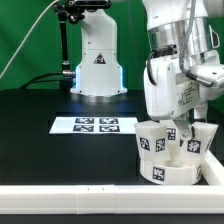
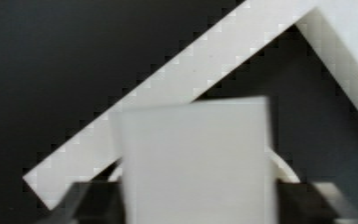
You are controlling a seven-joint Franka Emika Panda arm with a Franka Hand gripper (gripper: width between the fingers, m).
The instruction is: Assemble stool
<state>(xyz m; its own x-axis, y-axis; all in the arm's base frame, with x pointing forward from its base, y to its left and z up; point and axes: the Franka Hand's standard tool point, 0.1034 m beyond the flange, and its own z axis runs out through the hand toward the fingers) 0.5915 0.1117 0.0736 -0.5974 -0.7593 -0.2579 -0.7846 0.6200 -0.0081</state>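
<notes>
White Franka arm's two-finger gripper [image 1: 183, 131] sits low over the stool [image 1: 171, 152], a white plastic set bearing black-and-white square tags, at the exterior view's right, near the long white border rail [image 1: 70, 192] along the table's front edge. Round rimmed white disc seat [image 1: 168, 172] rests on the black table [image 1: 40, 140], just behind the rail. Two short blocky white legs rise from the seat: one leg [image 1: 150, 141] on the exterior view's left side of the seat, tilted outward, tags facing the camera; another leg [image 1: 195, 143] on the right side, right under the gripper. A third leg may be behind, cannot tell.

Thin flat white marker board [image 1: 94, 125] with several tags lies flat on the table, well apart from the seat toward the exterior view's left, in front of a white robot base [image 1: 96, 62].

Wrist view: a plain white block-shaped leg [image 2: 194, 160] fills the space between the two dark fingers [image 2: 82, 205], both touching its sides, so the claw is clamped on that leg. Behind it white angled border rails [image 2: 194, 90] cross against the dark table, blurred
</notes>
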